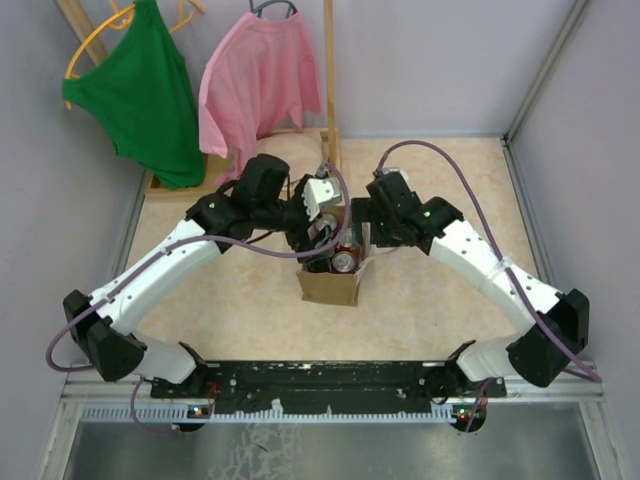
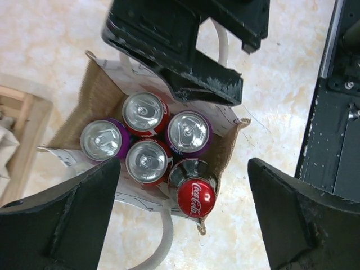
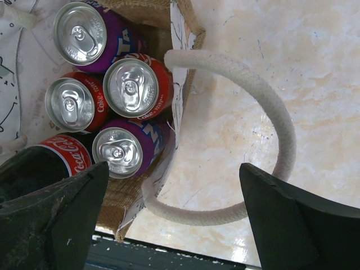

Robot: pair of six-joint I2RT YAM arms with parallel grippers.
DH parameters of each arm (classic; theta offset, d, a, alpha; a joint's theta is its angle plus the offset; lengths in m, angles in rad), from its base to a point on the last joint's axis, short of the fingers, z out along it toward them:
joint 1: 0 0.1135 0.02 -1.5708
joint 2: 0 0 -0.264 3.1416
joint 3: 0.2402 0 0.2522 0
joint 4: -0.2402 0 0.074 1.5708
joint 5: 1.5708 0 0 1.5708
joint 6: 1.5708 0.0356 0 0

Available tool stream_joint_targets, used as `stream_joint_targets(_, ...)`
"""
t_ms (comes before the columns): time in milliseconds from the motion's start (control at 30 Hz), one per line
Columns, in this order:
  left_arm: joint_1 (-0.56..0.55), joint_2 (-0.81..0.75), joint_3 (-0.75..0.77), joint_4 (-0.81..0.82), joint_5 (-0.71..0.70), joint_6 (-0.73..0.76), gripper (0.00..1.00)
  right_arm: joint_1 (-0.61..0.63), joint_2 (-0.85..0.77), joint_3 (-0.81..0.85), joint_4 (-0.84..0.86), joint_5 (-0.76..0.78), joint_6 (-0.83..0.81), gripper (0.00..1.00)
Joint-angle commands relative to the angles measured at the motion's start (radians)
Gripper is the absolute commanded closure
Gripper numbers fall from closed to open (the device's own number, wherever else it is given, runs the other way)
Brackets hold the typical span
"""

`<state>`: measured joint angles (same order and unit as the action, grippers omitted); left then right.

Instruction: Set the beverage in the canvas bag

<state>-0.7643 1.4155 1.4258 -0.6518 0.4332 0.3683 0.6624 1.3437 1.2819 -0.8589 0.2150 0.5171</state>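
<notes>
The tan canvas bag [image 1: 328, 287] stands upright between both arms, at the table's middle. In the left wrist view the bag [image 2: 98, 93] holds two red cans, two purple cans and a Coca-Cola bottle with a red cap [image 2: 196, 197], which stands in the bag's near corner. My left gripper [image 2: 183, 225] is open and empty above that corner, its jaws wide apart. My right gripper [image 3: 174, 219] is open and empty over the bag's side. One white rope handle [image 3: 270, 112] loops out between its jaws. The bottle's label [image 3: 64, 154] also shows there.
A wooden clothes rack [image 1: 330, 90] stands at the back with a green top [image 1: 140, 90] and a pink shirt [image 1: 260, 80]; its base [image 2: 22, 129] lies near the bag. The black arm rail [image 1: 320, 378] runs along the near edge. Grey walls close both sides.
</notes>
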Motion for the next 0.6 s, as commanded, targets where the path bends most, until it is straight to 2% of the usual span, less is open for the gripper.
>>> stream_joint_targets(0,-0.005,-0.048,0.074,-0.022,-0.025,-0.029,0.0,-0.012,-0.061,0.009,0.053,-0.002,-0.002,0.01)
stream_joint_targets(167,-0.006,-0.099,0.082,-0.02,-0.055,-0.033,0.0,-0.012,-0.106,0.035,0.107,-0.035,-0.022,0.01)
stream_joint_targets(567,0.026,-0.163,0.014,-0.003,-0.108,-0.024,0.0,-0.011,-0.265,0.018,0.419,-0.208,-0.101,0.01)
